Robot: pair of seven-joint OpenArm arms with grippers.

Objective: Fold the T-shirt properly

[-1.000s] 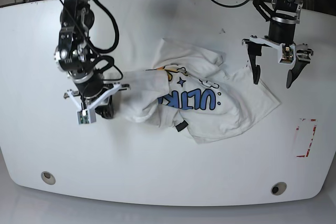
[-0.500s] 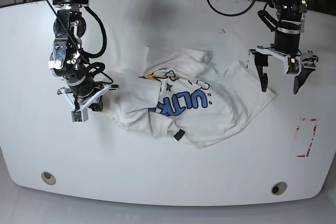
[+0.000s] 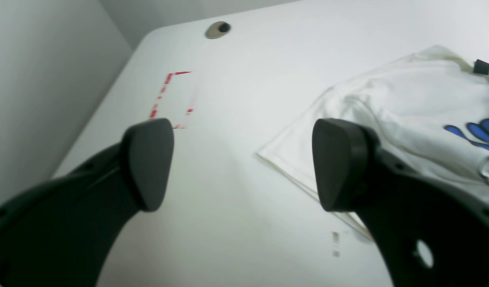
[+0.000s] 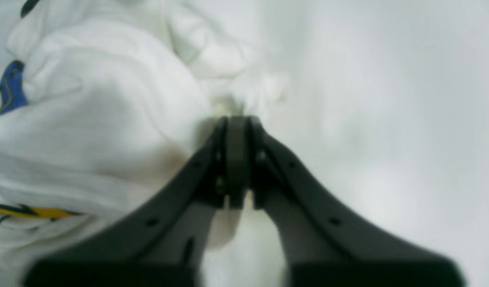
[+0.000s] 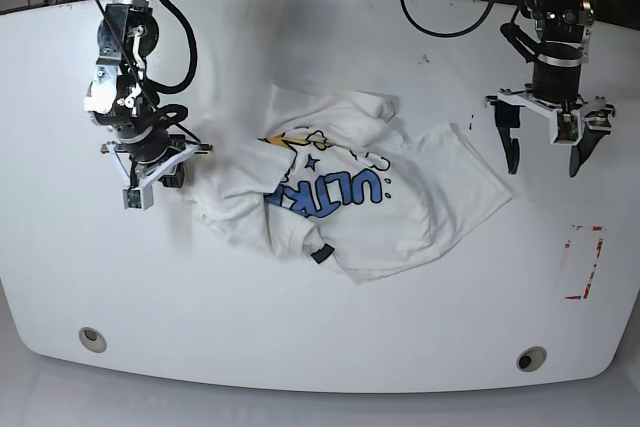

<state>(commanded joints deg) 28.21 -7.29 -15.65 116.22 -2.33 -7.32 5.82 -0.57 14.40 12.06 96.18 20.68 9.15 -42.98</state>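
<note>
The white T-shirt lies crumpled mid-table, its blue lettering and a yellow patch facing up, a small dark label at its near edge. My right gripper, at the left of the base view, is shut on the shirt's left edge; the right wrist view shows its jaws pinched on bunched white cloth. My left gripper hangs open above the table just right of the shirt's right corner; nothing lies between its fingers.
A red dashed rectangle is marked on the white table near its right edge. Two round holes sit near the front edge. Cables run along the back edge.
My right gripper has dragged the shirt leftward and toward the back, still holding its edge. My left gripper has moved right and slightly toward the front, away from the shirt, staying open.
</note>
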